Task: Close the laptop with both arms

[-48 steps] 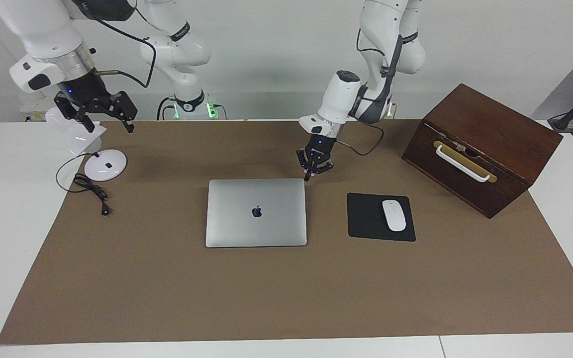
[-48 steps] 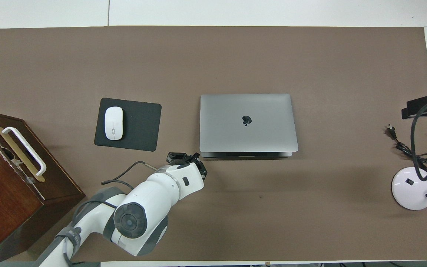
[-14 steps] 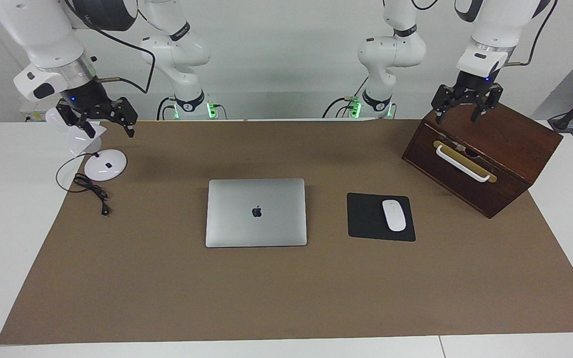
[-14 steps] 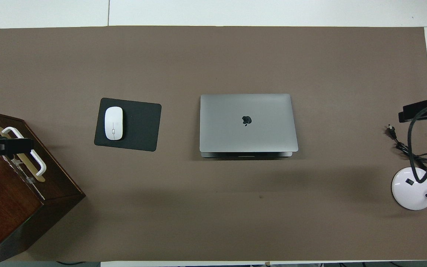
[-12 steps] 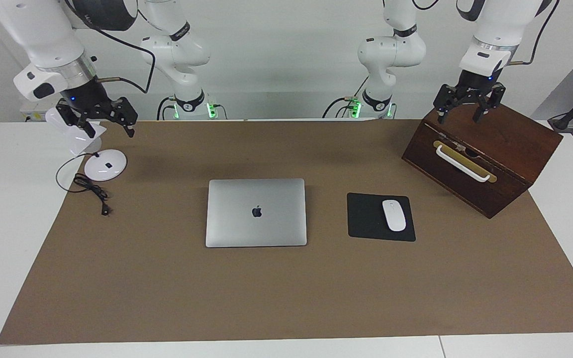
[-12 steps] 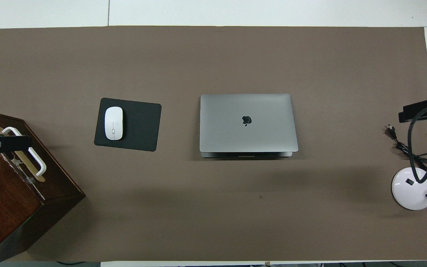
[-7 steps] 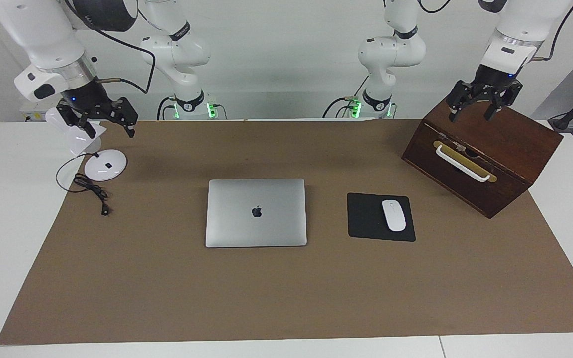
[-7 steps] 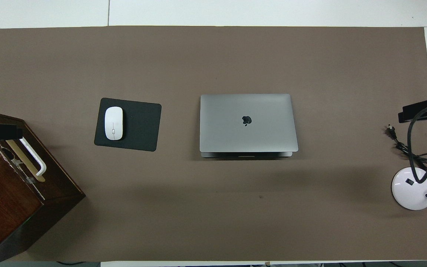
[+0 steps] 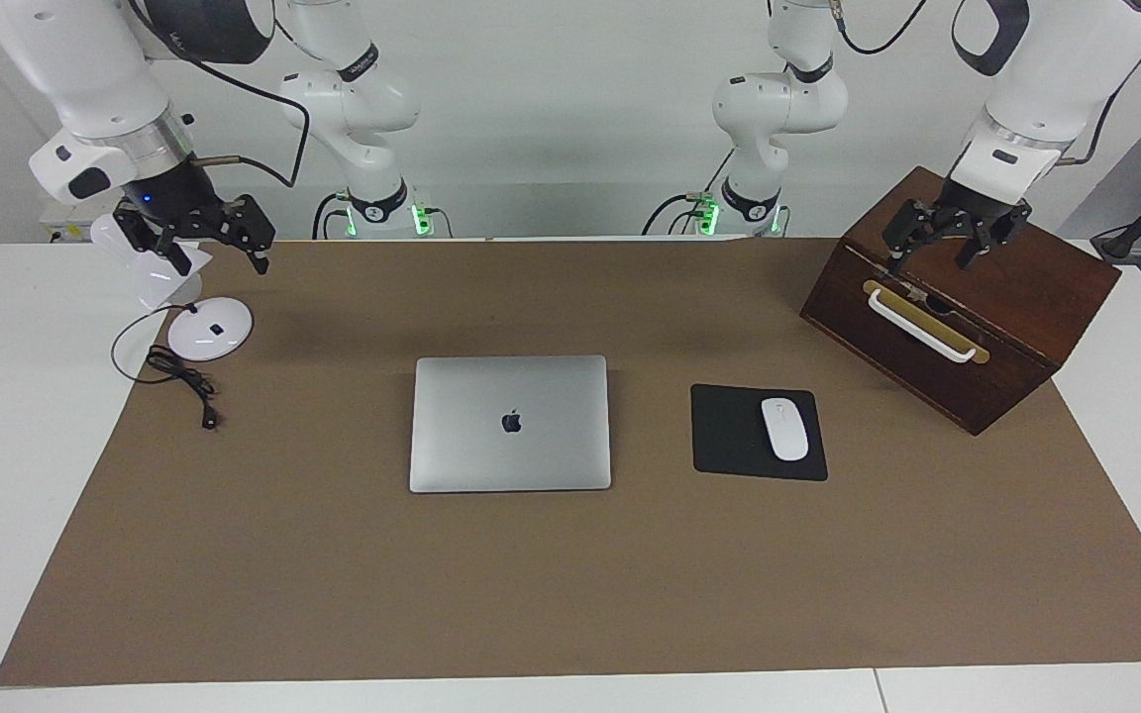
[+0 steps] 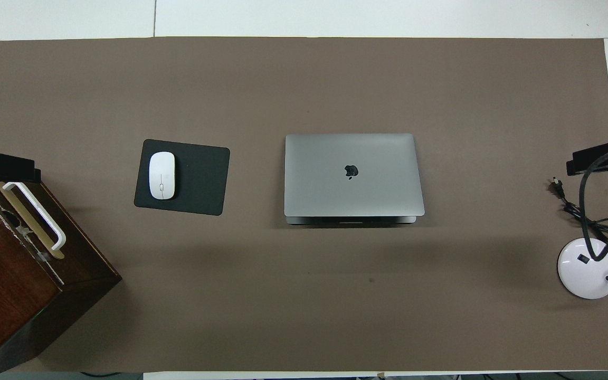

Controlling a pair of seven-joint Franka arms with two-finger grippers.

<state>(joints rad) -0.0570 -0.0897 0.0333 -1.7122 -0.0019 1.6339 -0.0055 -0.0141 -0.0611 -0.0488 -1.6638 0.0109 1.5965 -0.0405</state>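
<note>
The silver-grey laptop [image 9: 510,424] lies shut and flat in the middle of the brown mat, its dark logo facing up [image 10: 351,171]. My left gripper [image 9: 930,259] hangs open over the wooden box at the left arm's end of the table, holding nothing; only its tip [image 10: 0,166] shows in the overhead view. My right gripper [image 9: 219,253] waits open and empty over the desk lamp at the right arm's end, and its tip [image 10: 599,158] shows at the overhead view's edge. Both grippers are well away from the laptop.
A dark wooden box [image 9: 1016,317] with a white handle [image 9: 922,327] stands at the left arm's end. A white mouse [image 9: 784,428] rests on a black mouse pad [image 9: 729,436] beside the laptop. A white lamp base [image 9: 209,328] and its black cable [image 9: 179,381] lie at the right arm's end.
The left gripper has left the laptop's corner, swung out to the wooden box and risen high over its top. The laptop and the right arm have stayed still.
</note>
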